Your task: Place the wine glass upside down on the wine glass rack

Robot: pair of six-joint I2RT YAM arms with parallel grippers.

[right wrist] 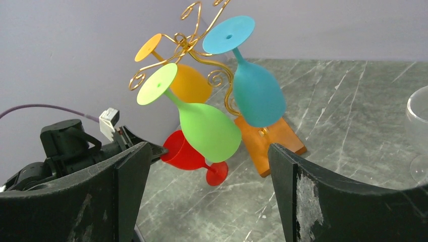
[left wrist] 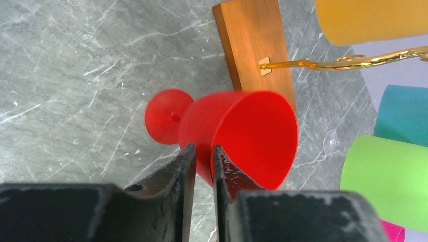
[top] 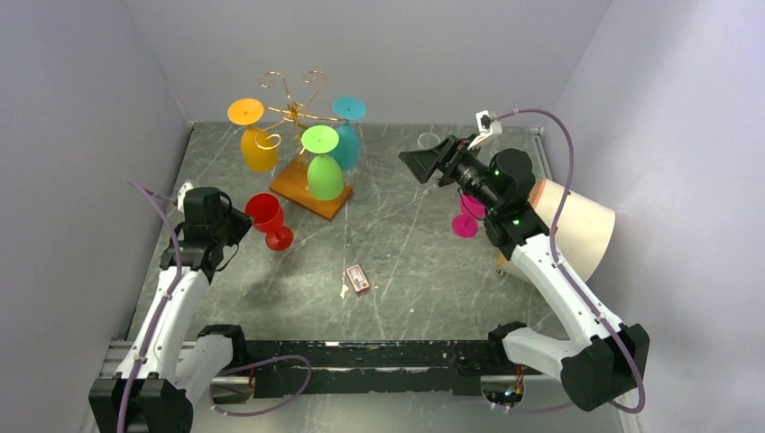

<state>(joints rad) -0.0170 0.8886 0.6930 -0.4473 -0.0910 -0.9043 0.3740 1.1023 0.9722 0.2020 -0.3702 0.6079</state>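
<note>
A red wine glass [top: 267, 216] [right wrist: 185, 151] is held tilted in the air left of the rack, its foot off the table and its bowl raised toward my left arm. My left gripper [top: 242, 223] [left wrist: 204, 151] is shut on the bowl's rim [left wrist: 237, 126], one finger inside and one outside. The wine glass rack [top: 290, 113] [right wrist: 188, 43] is gold wire on a wooden base [top: 309, 189] [left wrist: 252, 40]. It carries orange [top: 257, 144], green [top: 324, 171] and teal [top: 345, 140] glasses upside down. My right gripper [top: 422, 162] [right wrist: 209, 147] hovers open and empty on the right, facing the rack.
A pink glass [top: 466, 216] sits under my right arm. A beige cylinder [top: 577, 225] lies at the right edge. A small red and white box [top: 357, 279] lies mid-table. A clear glass [right wrist: 419, 131] stands right of the rack. Grey walls close three sides.
</note>
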